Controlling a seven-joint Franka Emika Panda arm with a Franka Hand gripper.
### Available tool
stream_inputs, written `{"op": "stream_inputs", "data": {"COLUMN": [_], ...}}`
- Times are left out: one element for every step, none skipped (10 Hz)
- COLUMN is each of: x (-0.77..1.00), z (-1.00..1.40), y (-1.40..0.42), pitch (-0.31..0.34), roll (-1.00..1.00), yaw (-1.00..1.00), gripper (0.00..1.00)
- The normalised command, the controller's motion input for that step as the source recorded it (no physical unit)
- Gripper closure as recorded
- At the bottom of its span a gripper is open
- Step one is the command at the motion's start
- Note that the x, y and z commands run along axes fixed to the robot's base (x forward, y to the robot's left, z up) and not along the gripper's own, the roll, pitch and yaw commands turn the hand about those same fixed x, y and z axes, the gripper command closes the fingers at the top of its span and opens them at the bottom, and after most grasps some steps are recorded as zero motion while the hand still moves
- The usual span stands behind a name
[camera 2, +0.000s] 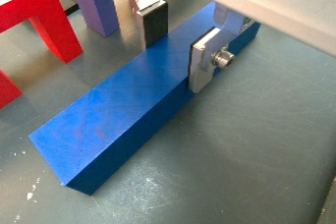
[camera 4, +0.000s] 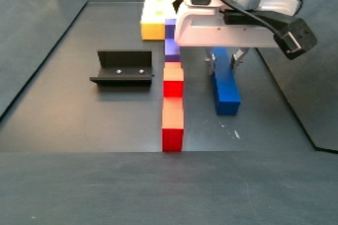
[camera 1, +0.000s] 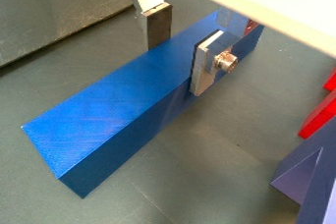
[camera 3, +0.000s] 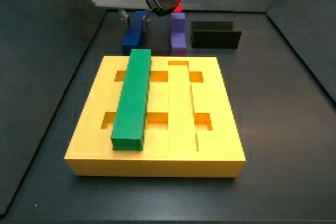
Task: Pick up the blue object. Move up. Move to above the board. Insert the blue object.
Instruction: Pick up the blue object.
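Blue object: long royal-blue bar (camera 2: 132, 110) lying flat on the dark grey floor, its near end closest to the lens in both wrist views (camera 1: 125, 105); in a side view (camera 4: 227, 83) it lies lengthwise beside the line of red blocks, and in a side view (camera 3: 133, 37) much of its length shows behind the board.
Gripper: down over the far part of the blue bar (camera 1: 184, 43), one silver finger (camera 2: 207, 59) flat against one long side, the other finger (camera 2: 151, 20) against the opposite side.
Grip: jaws straddle the bar and look pressed to both faces, so it reads as clenched on the blue object; the bar's underside rests on the floor.
Board: big yellow slab (camera 3: 210, 135) with grooves and square cut-outs, well apart from the blue bar; in a side view only a corner (camera 4: 156, 10) shows behind the arm.
Green bar: (camera 3: 134, 95) lying in a groove along the board.
Red blocks: row on the floor (camera 4: 172, 111) just beside the blue bar; red shapes (camera 2: 39, 22) near it in a wrist view.
Purple block: upright (camera 3: 178, 29) next to the blue bar's end.
Fixture: dark bracket (camera 4: 123, 68) standing apart, on the far side of the red row.
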Motion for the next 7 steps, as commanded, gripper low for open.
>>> {"op": "stream_inputs", "data": {"x": [0.00, 0.00, 0.00, 0.00, 0.00, 0.00, 0.00], "z": [0.00, 0.00, 0.00, 0.00, 0.00, 0.00, 0.00], "y": [0.00, 0.00, 0.00, 0.00, 0.00, 0.00, 0.00], "pitch": [0.000, 0.000, 0.000, 0.000, 0.000, 0.000, 0.000], "roll": [0.00, 0.00, 0.00, 0.00, 0.00, 0.00, 0.00], "yaw": [0.00, 0.00, 0.00, 0.00, 0.00, 0.00, 0.00], "gripper": [1.00, 1.00, 1.00, 1.00, 1.00, 1.00, 1.00]}}
